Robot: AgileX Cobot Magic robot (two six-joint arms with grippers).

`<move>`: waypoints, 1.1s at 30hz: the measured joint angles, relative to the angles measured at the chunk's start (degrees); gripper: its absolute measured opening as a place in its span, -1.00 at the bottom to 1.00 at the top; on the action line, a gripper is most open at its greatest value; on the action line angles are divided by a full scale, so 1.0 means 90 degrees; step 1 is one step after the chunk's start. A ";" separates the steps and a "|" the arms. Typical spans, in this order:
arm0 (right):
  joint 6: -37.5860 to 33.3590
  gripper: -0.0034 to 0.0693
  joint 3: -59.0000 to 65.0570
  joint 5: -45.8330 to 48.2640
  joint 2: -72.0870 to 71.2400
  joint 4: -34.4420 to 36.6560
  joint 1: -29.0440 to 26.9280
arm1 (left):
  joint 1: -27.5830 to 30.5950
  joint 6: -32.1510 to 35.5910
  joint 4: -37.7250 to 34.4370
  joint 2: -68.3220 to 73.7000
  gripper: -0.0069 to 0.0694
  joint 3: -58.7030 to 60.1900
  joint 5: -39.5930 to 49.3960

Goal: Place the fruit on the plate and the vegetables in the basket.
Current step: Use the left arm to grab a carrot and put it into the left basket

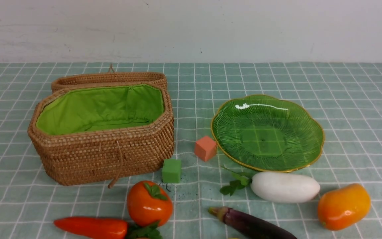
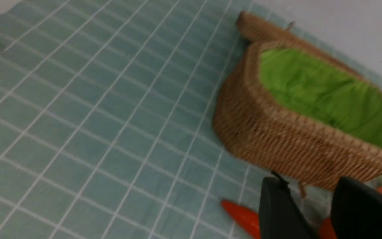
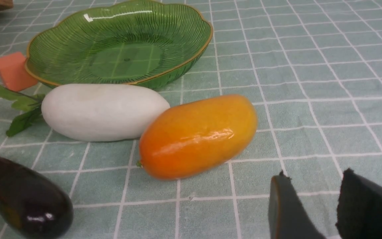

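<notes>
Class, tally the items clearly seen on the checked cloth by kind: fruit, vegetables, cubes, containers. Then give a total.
Fruit: 2 (persimmon, mango)
Vegetables: 3 (carrot, radish, eggplant)
Cubes: 2 (salmon cube, green cube)
Containers: 2 (basket, plate)
Total: 9
A yellow sliver at the front view's bottom edge is too cut off to count.

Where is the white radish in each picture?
Front view: the white radish lies just in front of the plate, left of the mango.
Left wrist view: not in it.
Right wrist view: the white radish lies beside the plate and the mango.
Shared landmark: the gold-rimmed green plate.
</notes>
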 joint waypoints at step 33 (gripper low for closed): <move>0.0000 -0.24 0.0000 0.0000 0.0000 0.0000 0.0000 | -0.1739 1.0224 -0.1943 0.5596 0.74 0.0095 -0.2296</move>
